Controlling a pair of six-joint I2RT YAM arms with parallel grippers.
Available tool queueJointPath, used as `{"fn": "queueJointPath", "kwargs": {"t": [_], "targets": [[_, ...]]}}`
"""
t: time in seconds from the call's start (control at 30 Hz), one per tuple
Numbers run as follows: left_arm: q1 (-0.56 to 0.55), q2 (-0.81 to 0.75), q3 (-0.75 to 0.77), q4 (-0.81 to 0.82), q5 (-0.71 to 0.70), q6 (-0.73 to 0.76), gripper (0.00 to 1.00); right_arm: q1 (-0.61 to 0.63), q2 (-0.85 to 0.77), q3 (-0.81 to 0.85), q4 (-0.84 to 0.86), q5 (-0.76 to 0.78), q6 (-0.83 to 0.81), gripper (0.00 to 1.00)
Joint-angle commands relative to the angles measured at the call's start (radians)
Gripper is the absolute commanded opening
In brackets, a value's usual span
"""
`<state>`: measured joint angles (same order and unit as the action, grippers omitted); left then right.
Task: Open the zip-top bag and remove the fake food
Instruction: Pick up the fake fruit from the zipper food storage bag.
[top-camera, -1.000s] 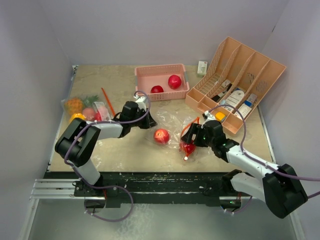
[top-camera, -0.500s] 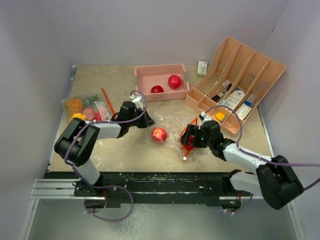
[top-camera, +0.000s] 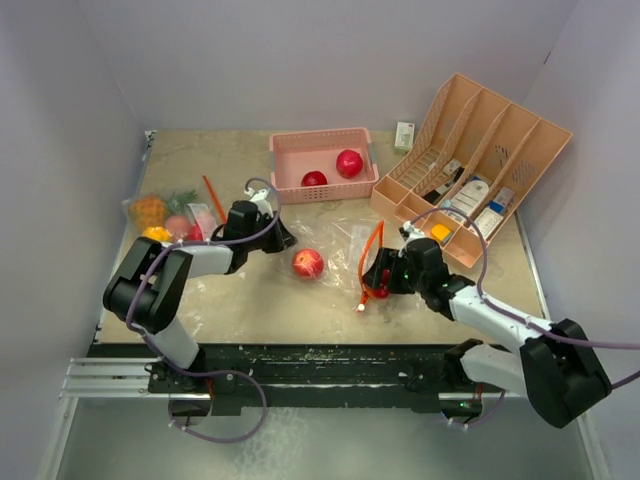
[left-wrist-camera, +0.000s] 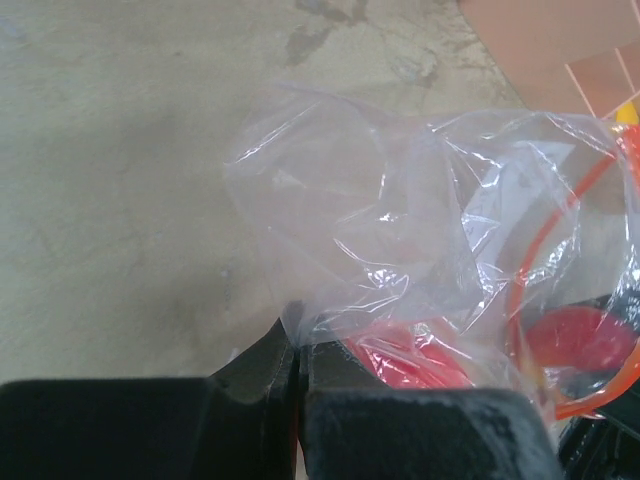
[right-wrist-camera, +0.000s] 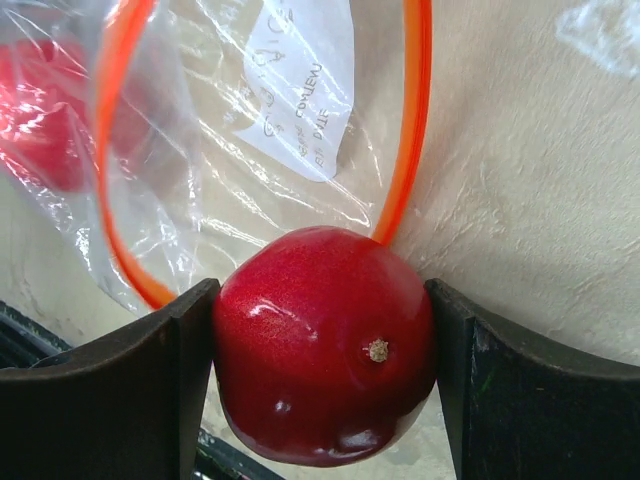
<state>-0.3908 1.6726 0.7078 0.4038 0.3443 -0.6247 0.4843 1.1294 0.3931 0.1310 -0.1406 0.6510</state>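
**Writing.** The only lettering found is on a white label (right-wrist-camera: 300, 80) on the clear bag (top-camera: 345, 238). The right wrist view shows a few lines of dark printed lettering on it. They are seen reversed through the film and cannot be read. A small white box (top-camera: 404, 133) at the table's 1 o'clock edge has markings too small to read. The same applies to the bottles and cartons in the rack (top-camera: 540, 150) at 2 o'clock.

**Left pincer** (left-wrist-camera: 298, 365). It is closed tight, with the fingers meeting on a fold of the bag's film. In the top view the pinch is at the bag's 9 o'clock side.

**Right pincer** (right-wrist-camera: 325, 330). The jaws stand wide, with one finger pressed against each side of a red fruit (right-wrist-camera: 320, 300) that fills the gap. The fruit is glossy and has a small stem mark. It sits at the bag's mouth, touching the orange zip rim (right-wrist-camera: 415, 120), at 5 o'clock of the bag.

**Other fake food.**
- A second red fruit (top-camera: 308, 263) lies on the table (top-camera: 250, 300) between the pincers, at 9 o'clock of the right one. I cannot tell whether film covers it.
- Two more red fruits (top-camera: 349, 162) lie in the pink basket (top-camera: 330, 192) at the table's 12 o'clock.
- A second bag (top-camera: 205, 222) at the 9 o'clock edge holds a pineapple (top-camera: 150, 210) and other pieces.
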Motion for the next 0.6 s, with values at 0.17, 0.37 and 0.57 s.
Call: {"fn": "queueJointPath", "kwargs": {"t": [0.17,0.37,0.57], "targets": [[0.059,-0.066,-0.077,0.060,0.040,-0.001,0.00,-0.041,-0.038,0.268,-0.165,0.120,-0.103,0.68],[0.059,-0.106,-0.122,0.060,0.051,0.001,0.00,-0.107,0.108,0.525,-0.164,0.128,-0.182,0.69],[0.057,-0.104,-0.171,0.112,0.099,-0.029,0.00,-0.110,0.412,0.822,-0.088,0.048,-0.214,0.68]]}}
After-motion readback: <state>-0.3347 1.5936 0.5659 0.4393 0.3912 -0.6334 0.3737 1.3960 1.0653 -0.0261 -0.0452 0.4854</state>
